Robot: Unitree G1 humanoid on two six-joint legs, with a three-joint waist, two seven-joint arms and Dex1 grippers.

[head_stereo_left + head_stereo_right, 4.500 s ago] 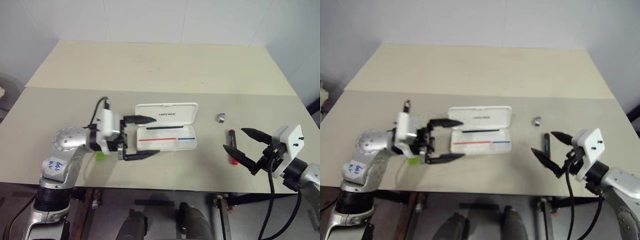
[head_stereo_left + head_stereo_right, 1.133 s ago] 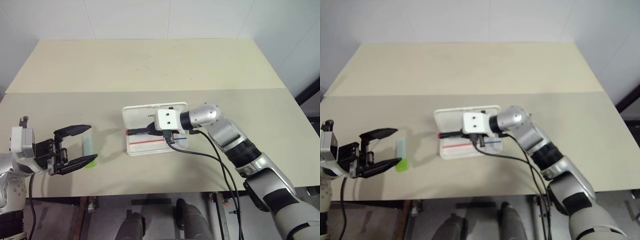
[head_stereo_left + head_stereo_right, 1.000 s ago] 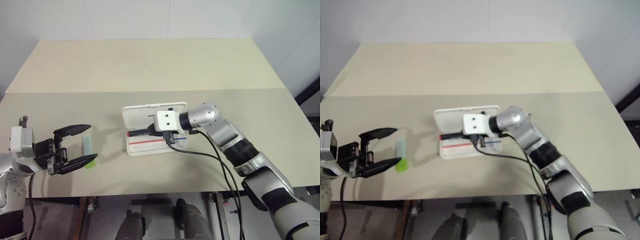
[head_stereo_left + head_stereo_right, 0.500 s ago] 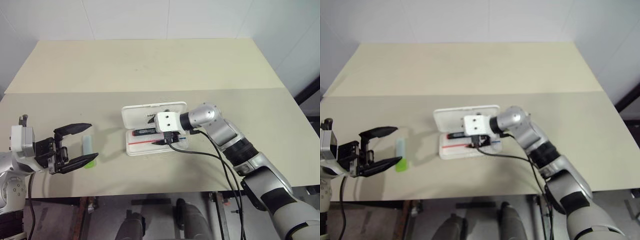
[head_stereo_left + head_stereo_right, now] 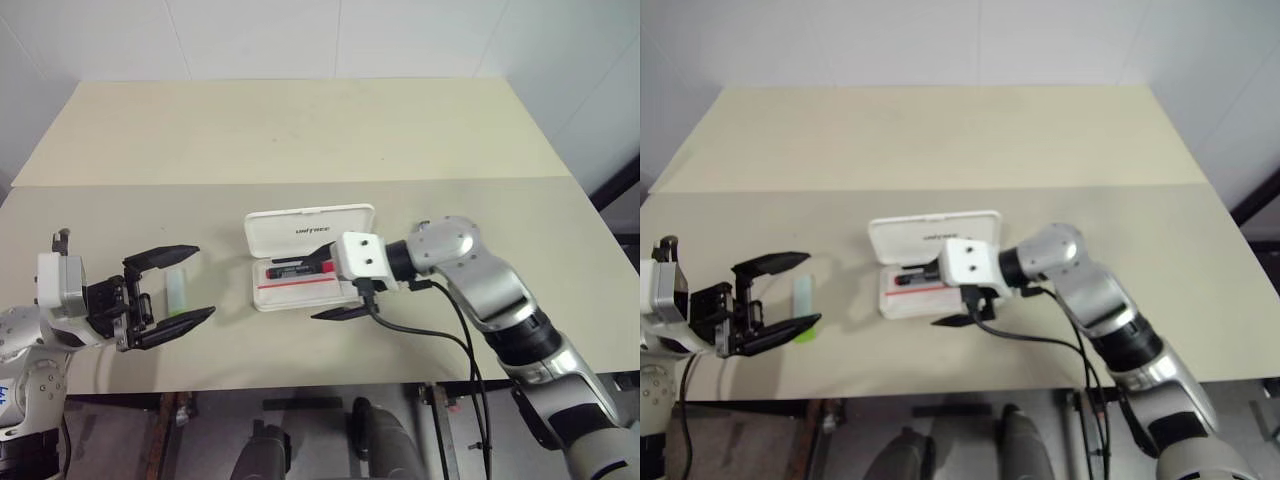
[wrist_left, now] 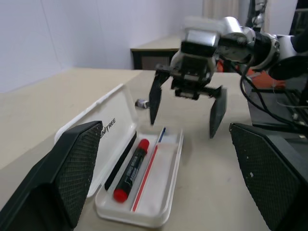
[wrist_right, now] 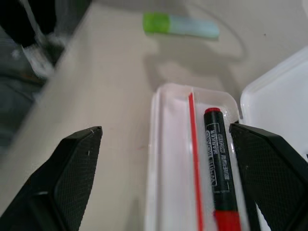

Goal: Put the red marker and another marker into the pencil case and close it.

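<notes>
Left claw [image 5: 172, 297] spread wide around green highlighter [image 5: 178, 293] on bench [image 5: 300, 140], placed for pickup. Pencil case [image 5: 310, 258] lid up, red marker [image 5: 300, 268] inside. Right claw [image 5: 331, 285] apart beside case, empty, marker released

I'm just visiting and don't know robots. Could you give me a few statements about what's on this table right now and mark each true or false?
1. The red marker lies inside the open pencil case. True.
2. The green highlighter is inside the case too. False: it lies on the table, to the left of the case, between the fingers of the left gripper.
3. The right gripper is clamped on the red marker. False: it is open and empty, beside the case.
4. The case's lid is open. True.
5. The left gripper is open. True.
</notes>
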